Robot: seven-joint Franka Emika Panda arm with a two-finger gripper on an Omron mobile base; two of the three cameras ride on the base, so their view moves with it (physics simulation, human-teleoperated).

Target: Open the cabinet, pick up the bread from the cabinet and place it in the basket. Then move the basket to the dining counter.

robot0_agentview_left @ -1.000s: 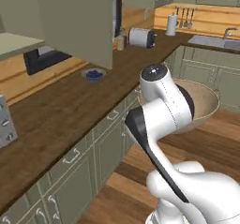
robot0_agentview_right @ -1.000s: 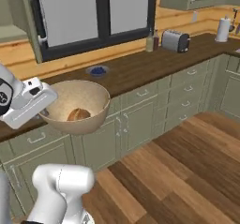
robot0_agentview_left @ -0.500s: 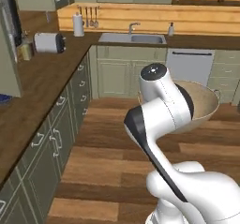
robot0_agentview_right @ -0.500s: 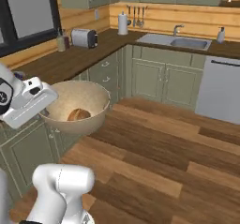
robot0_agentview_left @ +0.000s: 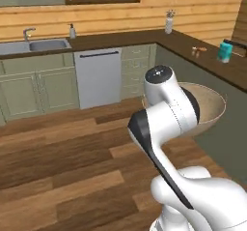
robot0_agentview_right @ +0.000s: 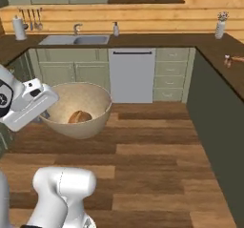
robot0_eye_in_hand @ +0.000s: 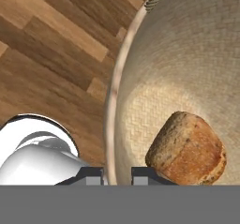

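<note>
Wood-plank kitchen flooring is lying beneath the round tan woven basket [robot0_agentview_right: 78, 108], carrying the small golden-brown bread [robot0_agentview_right: 79, 117]. Two-finger gripper [robot0_eye_in_hand: 117, 174] is pinching its near rim. Keeping it level toward the dark-brown dining counter [robot0_agentview_right: 234, 74] at right seems wise.

- Basket [robot0_eye_in_hand: 187, 54]: tan, finely woven weave, matt and rough inside; smooth pale band along the rim.
- Bread [robot0_eye_in_hand: 186, 149]: golden-brown crust, speckled and coarse, dull.
- Floor [robot0_agentview_right: 157, 150]: wooden planks in mixed browns, faint satin sheen.
- Dining counter [robot0_agentview_left: 205, 49]: dark-brown wood-grain top over a flat, matt grey-green front.
- Wall [robot0_agentview_right: 190, 17]: horizontal light-wood boards, matt.
- Cabinets [robot0_agentview_right: 57, 69]: sage-green painted panels, matt, with small metallic handles.
- Sink [robot0_agentview_right: 76, 39]: grey metal look, dull sheen.
- Dishwasher [robot0_agentview_right: 132, 74]: plain pale-grey front, smooth, with a dark bar handle.
- Arm [robot0_agentview_left: 169, 114]: glossy white plastic-like shell with dark joints.
</note>
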